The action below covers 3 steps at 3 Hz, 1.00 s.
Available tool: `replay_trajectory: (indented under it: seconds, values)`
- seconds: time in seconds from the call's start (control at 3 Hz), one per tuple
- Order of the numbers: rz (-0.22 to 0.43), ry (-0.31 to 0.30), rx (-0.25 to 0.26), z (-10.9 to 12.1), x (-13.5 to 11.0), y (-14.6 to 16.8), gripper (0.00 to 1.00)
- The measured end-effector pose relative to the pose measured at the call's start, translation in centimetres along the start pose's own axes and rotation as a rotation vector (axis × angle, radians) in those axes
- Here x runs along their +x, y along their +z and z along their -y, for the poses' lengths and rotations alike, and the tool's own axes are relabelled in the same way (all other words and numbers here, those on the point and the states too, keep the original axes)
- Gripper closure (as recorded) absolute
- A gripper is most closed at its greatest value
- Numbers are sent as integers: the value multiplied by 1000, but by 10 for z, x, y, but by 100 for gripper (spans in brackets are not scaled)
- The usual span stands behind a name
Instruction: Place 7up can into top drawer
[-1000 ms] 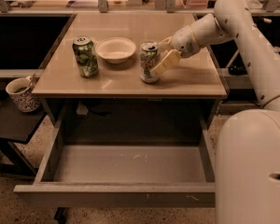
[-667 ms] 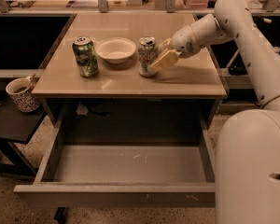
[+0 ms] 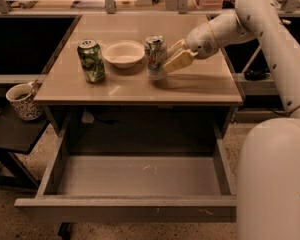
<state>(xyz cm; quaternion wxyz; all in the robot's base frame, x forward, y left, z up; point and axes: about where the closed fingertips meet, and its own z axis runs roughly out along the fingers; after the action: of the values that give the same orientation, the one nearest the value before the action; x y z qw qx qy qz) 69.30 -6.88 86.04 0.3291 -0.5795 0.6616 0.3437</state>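
The 7up can (image 3: 155, 56), silver-white with green streaks, stands upright near the middle of the tan tabletop (image 3: 200, 86), just right of a white bowl. My gripper (image 3: 171, 60) reaches in from the right. Its cream fingers (image 3: 179, 60) are closed on the can's right side. I cannot tell whether the can's base touches the table. The top drawer (image 3: 125, 209) is pulled wide open below the table, and its grey scuffed floor (image 3: 140, 176) holds nothing.
A darker green patterned can (image 3: 91, 60) stands at the table's left. The white bowl (image 3: 123, 53) sits between the two cans. A patterned mug (image 3: 22, 101) rests on a low dark surface to the left. My white arm (image 3: 270, 29) fills the right side.
The can was upright by my open gripper. It has stayed upright and moved a little left and toward the far side of the table, closer to the bowl, with the gripper following.
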Motion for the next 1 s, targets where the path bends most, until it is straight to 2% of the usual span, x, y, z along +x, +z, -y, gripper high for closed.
replay_trajectory:
  seconds: [0.33,0.67,1.0]
  values:
    - [-23,-22,44,-29,-9,-30,100]
    - [-7,-50,99,-86,-25,-70,100]
    - [76,-11,89,-155,-30,-88,100]
